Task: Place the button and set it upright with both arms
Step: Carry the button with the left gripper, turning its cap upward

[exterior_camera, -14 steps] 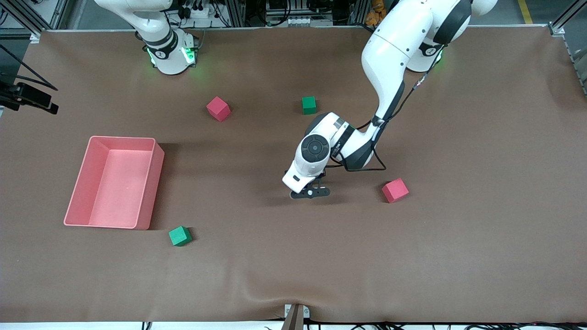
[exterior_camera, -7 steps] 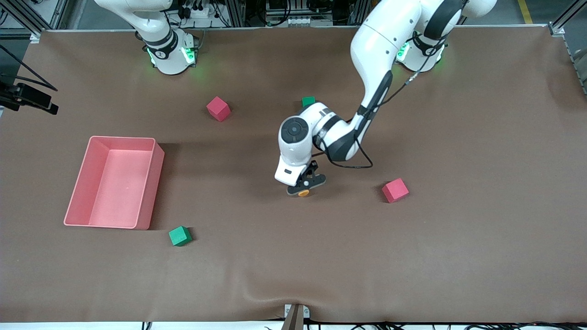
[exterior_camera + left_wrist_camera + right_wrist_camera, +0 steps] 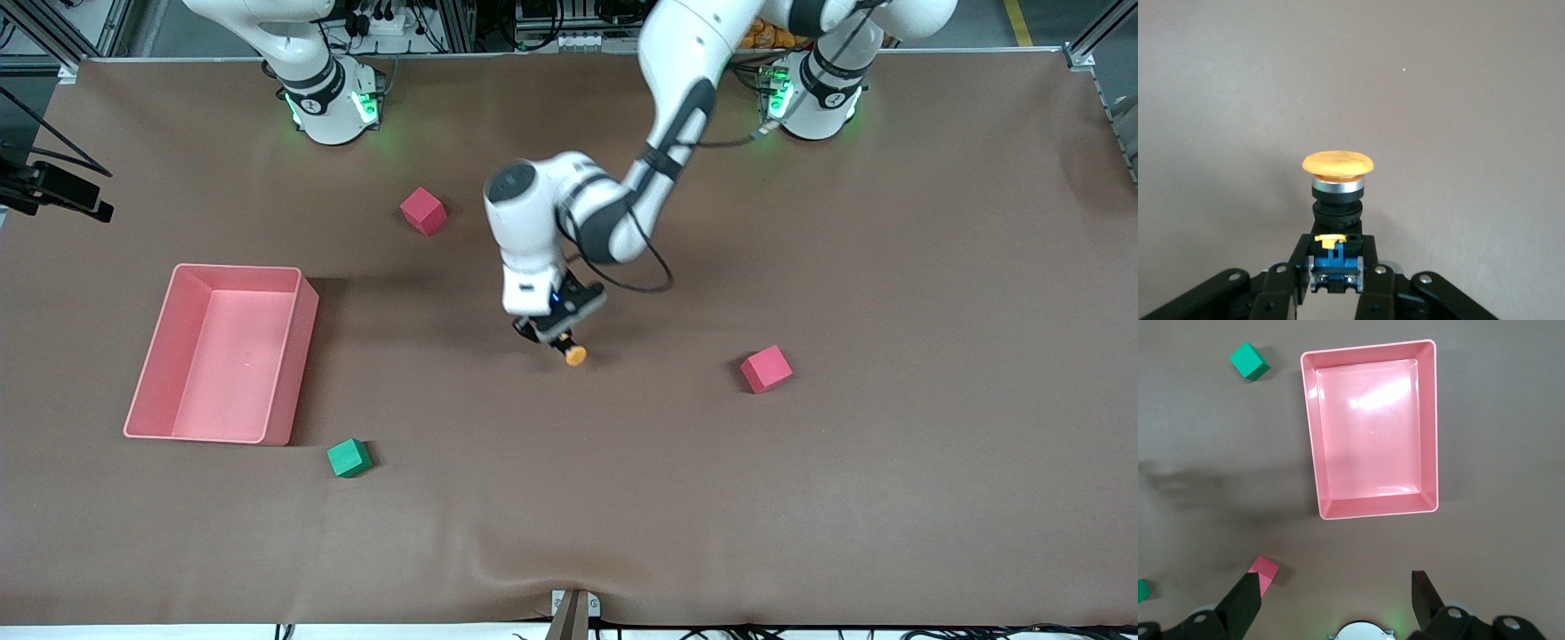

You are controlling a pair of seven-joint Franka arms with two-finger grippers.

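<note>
The button (image 3: 575, 356) has an orange cap on a black body with a blue base. My left gripper (image 3: 553, 331) is shut on that blue base over the middle of the brown mat. In the left wrist view the button (image 3: 1338, 163) sticks straight out from the left gripper (image 3: 1335, 252), cap away from the fingers (image 3: 1289, 267). The right arm waits high near its base. In the right wrist view my right gripper (image 3: 1335, 581) is open with nothing between its fingers.
A pink bin (image 3: 300, 356) sits toward the right arm's end, also in the right wrist view as the bin (image 3: 1371, 433). Pink cubes (image 3: 423, 211) (image 3: 765, 369) and a green cube (image 3: 348, 458) lie on the mat. The right wrist view shows a green cube (image 3: 1249, 361) and a pink cube (image 3: 1265, 572).
The left arm has swung toward the right arm's end with the button, and its gripper has turned. It now covers the green cube near the bases. The right arm has not moved.
</note>
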